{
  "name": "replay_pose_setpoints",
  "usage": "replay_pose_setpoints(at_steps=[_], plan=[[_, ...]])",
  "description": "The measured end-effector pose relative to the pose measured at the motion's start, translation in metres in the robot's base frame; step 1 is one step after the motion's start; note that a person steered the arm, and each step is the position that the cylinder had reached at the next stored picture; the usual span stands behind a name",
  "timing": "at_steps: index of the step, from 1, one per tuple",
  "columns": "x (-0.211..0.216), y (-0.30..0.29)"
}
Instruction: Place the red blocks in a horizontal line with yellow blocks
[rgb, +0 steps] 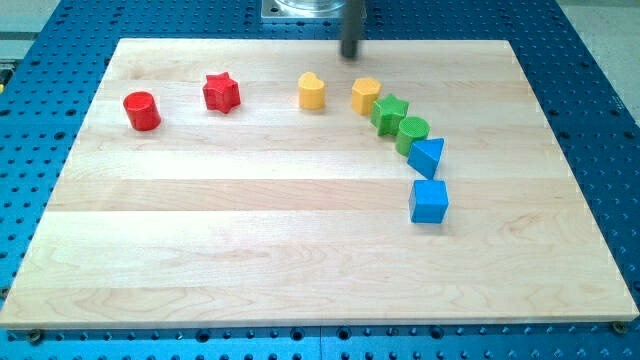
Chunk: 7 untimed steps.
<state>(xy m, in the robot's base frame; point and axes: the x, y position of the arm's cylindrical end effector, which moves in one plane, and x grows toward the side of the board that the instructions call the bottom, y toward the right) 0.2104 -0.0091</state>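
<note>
A red cylinder (142, 110) stands at the view's upper left, and a red star (221, 92) lies to its right. A yellow heart-shaped block (312, 90) and a second yellow, many-sided block (365, 95) sit further right, roughly level with the red star. My tip (350, 54) is near the board's top edge, above and between the two yellow blocks, touching none of them.
A green star (390, 112), a green cylinder (412, 133), a blue triangle (426, 157) and a blue cube (429, 201) curve down from the right yellow block. The wooden board (250, 260) lies on a blue perforated table.
</note>
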Motion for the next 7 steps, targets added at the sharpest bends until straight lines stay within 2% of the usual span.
replay_pose_setpoints(at_steps=[1,2,3,4,5,6,7], plan=[[0.031,-0.061],[0.032,-0.154],[0.055,-0.224],[0.103,-0.17],[0.105,-0.113],[0.099,-0.108],[0.089,-0.169]])
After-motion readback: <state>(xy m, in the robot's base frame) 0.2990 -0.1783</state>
